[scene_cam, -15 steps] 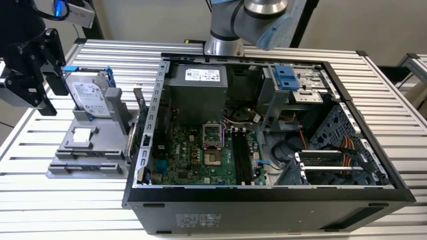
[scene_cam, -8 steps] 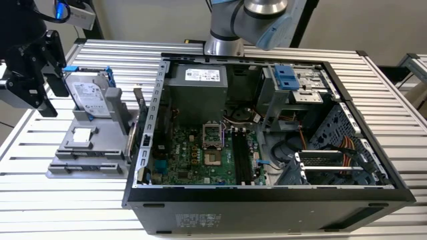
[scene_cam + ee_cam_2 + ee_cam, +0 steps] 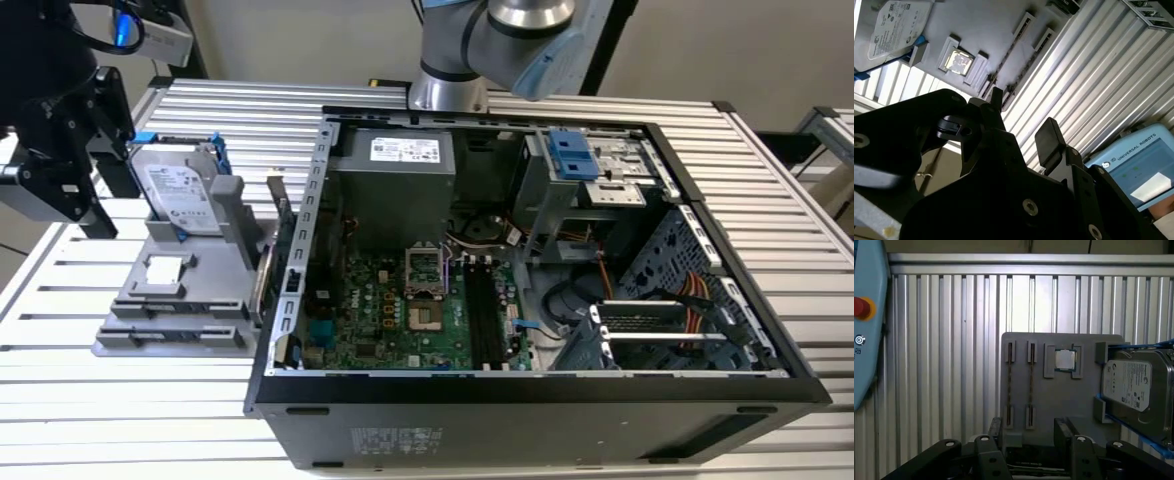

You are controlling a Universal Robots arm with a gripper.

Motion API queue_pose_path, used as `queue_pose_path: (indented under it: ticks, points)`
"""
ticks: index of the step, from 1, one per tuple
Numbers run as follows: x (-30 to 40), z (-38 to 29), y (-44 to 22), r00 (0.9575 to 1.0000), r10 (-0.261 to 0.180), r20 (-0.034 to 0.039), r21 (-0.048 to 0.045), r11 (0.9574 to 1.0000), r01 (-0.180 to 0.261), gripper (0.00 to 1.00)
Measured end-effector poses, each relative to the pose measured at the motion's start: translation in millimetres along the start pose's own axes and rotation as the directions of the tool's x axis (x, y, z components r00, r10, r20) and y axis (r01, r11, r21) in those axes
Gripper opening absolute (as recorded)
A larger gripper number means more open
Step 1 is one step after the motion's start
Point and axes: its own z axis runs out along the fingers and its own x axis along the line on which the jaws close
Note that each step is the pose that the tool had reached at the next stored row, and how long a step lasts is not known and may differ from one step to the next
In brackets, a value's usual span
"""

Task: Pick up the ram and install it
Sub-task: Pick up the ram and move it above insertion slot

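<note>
On the ribbed aluminium table (image 3: 80, 400), an open black metal computer case (image 3: 534, 400) lies beside a flat grey plastic holder (image 3: 1064, 405). Above the holder hangs the black gripper (image 3: 1029, 424), fingers spread and empty. The ram (image 3: 1030, 385), a thin dark stick, stands edge-up in a holder slot.

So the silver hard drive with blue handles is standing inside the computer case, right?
No. In the exterior view the hard drive stands in the gray holder outside the computer case, toward the exterior view's left.
</note>
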Motion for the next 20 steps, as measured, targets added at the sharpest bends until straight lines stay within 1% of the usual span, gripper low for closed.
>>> queue_pose_path:
  ticks: [6,15,20]
  points:
    - [-0.1,3.0,-0.1,1.0000,0.001,-0.0019,0.0001,1.0000,-0.001,1.00]
    - [-0.2,7.0,-0.1,1.0000,0.004,-0.0075,-0.0001,1.0000,-0.004,1.00]
    - [-0.5,9.3,-0.2,1.0000,0.004,-0.0091,0.0000,1.0000,-0.004,1.00]
